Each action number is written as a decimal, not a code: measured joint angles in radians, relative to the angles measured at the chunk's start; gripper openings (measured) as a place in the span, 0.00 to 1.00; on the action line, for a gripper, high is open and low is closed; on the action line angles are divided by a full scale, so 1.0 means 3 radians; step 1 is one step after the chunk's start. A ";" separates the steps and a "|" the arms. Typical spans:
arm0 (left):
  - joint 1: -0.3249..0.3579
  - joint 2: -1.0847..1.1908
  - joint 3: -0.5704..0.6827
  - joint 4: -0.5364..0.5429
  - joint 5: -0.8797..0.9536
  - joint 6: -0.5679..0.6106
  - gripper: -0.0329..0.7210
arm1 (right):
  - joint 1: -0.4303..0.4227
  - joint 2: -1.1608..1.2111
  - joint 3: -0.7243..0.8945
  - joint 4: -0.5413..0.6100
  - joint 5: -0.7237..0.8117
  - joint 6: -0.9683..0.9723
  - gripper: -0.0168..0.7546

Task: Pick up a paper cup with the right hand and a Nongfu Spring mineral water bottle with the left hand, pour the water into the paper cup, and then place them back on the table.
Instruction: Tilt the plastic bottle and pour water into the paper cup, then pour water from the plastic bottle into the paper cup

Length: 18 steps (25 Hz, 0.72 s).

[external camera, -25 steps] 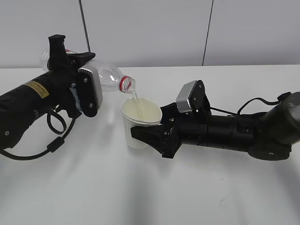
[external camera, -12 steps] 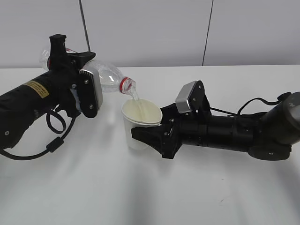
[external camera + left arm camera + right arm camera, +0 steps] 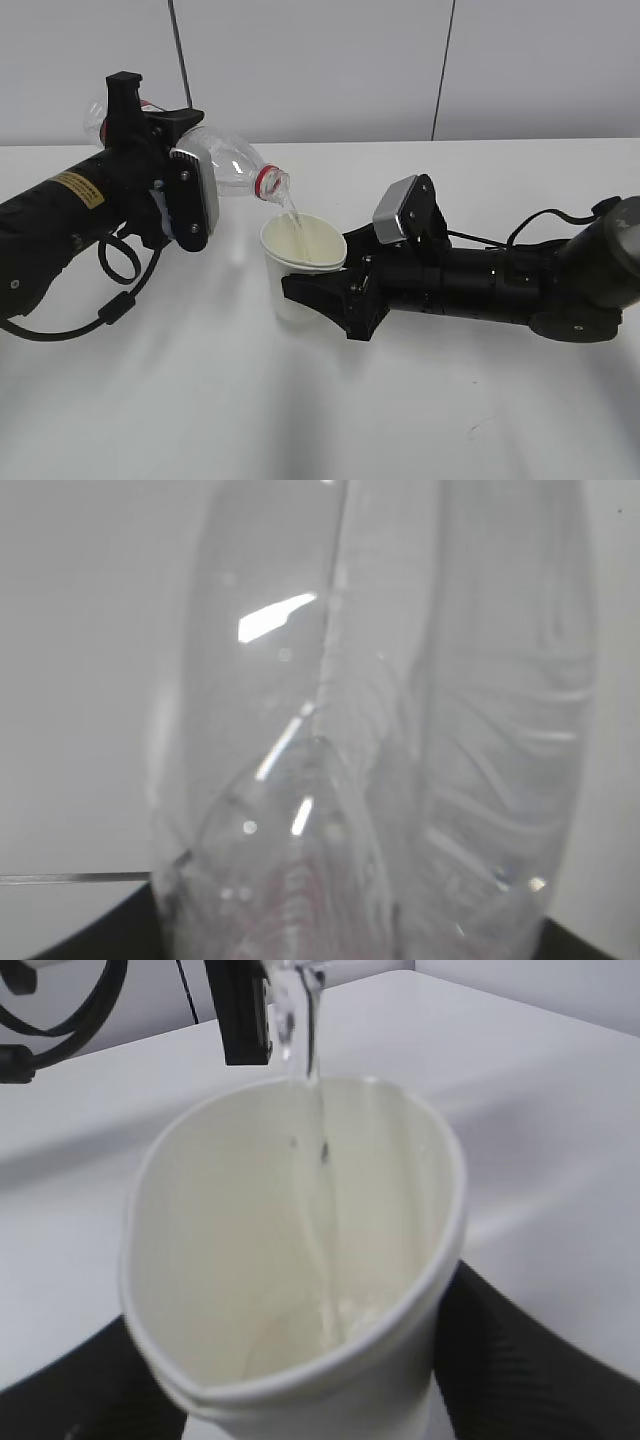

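From the exterior view, my left hand (image 3: 185, 190) is clamped around the Nongfu Spring mineral water bottle (image 3: 225, 165), which lies nearly level with its red-ringed mouth tipped down to the right, above the paper cup (image 3: 298, 262). A thin stream of the water (image 3: 293, 218) runs from that mouth into the cup's cream inside. My right hand (image 3: 320, 292) reaches in from the right, low over the table (image 3: 320, 420), its jaws closed on the upper body of the cup; the cup leans with its rim turned toward the bottle, and I cannot tell whether its base touches the tabletop. In the left wrist view the clear, ribbed wall of the bottle (image 3: 370, 730) fills nearly everything, blurred, with a faint red tint near the bottom; my own fingers do not show clearly here. In the right wrist view I look down into the cup (image 3: 300, 1260), its rolled rim pressed slightly oval between my dark fingers (image 3: 520, 1350) on either side, while the water (image 3: 318, 1190) falls past the far rim and pools at the bottom.
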 joint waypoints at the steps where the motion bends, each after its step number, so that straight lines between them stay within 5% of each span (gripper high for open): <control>1: 0.0000 0.0000 0.0000 0.0000 0.0000 0.0004 0.46 | 0.0000 0.0000 0.0000 0.0000 0.0000 0.0000 0.66; 18: 0.0000 0.0000 0.0000 -0.0022 -0.0023 0.0070 0.46 | 0.0000 0.0000 0.0000 -0.0016 0.0005 0.0000 0.66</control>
